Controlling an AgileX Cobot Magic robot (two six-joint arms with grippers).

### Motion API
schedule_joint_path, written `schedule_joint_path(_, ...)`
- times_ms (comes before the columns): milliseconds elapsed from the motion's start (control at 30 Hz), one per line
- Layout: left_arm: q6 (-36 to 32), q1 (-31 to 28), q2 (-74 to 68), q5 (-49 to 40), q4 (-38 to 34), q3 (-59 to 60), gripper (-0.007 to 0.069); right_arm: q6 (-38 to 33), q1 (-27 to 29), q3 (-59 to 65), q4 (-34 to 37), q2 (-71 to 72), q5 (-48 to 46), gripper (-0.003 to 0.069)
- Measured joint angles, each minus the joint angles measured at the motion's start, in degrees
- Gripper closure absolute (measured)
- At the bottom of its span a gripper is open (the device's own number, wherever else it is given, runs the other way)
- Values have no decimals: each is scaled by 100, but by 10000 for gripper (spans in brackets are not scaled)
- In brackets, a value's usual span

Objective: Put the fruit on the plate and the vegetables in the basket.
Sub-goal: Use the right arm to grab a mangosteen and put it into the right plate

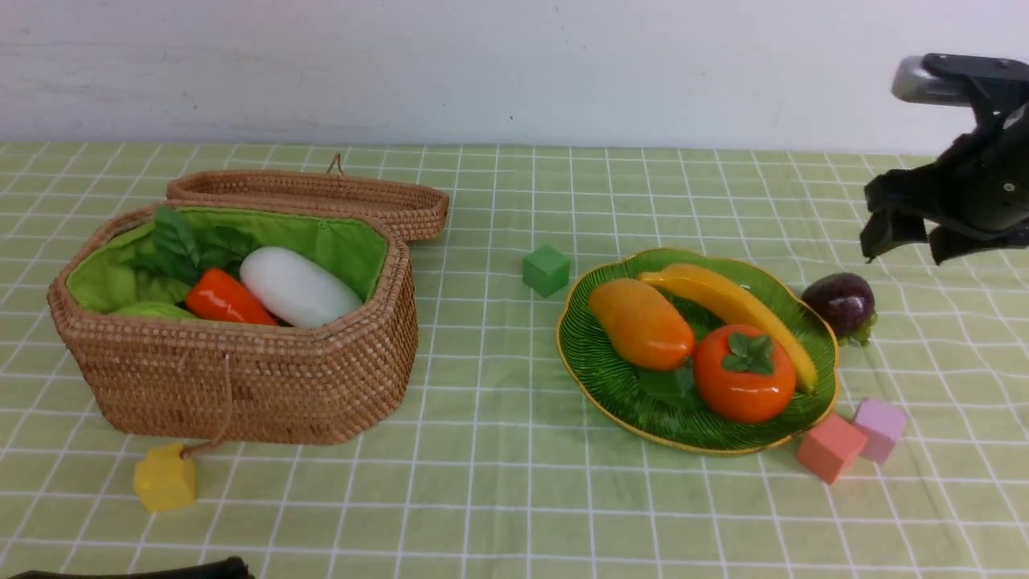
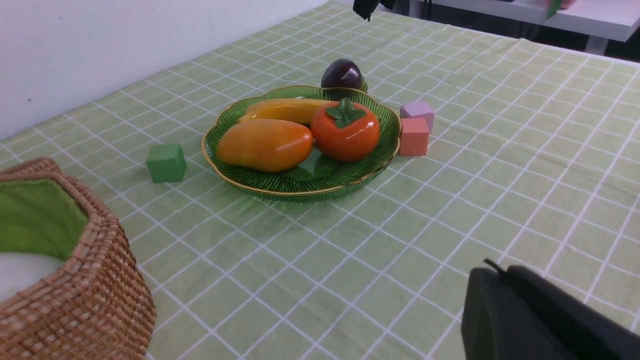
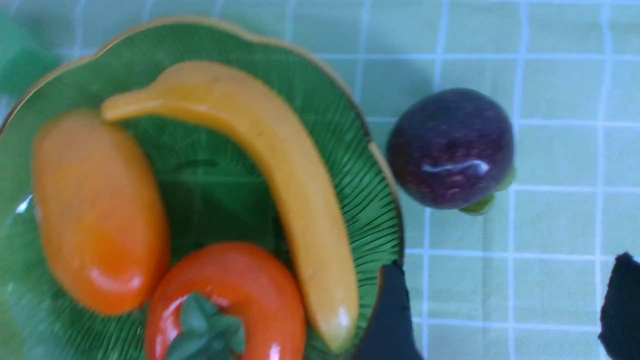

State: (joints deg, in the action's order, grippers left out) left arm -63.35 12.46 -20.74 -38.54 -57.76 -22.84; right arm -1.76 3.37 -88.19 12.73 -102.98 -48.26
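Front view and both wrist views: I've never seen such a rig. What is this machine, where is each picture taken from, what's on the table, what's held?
This is a two-armed robot; each arm ends in a pincer. The front view looks forward from between the arms; each wrist view comes from a camera on one arm. On the green checked cloth, a brown woven wicker basket holds an orange-red carrot and a white radish among green leaves. A leaf-shaped green plate holds an orange-yellow mango, a curved yellow banana and a red-orange persimmon. A small dark purple mangosteen lies on the cloth beside the plate; four coloured cubes lie around. The right pincer hangs open near the mangosteen, holding nothing. The left pincer is shut and empty.
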Motion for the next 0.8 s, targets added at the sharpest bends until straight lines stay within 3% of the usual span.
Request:
schedule_joint_path(300, 0, 0, 0, 5, -6, 0, 620, 757, 170, -379, 236, -1174, 450, 43)
schedule_joint_path(533, 0, 0, 0, 5, -24, 0, 620, 848, 170, -1009, 774, -1955, 413, 40)
schedule_joint_path(800, 5, 0, 0, 5, -44, 0, 620, 959, 170, -1156, 806, -2158, 368, 62)
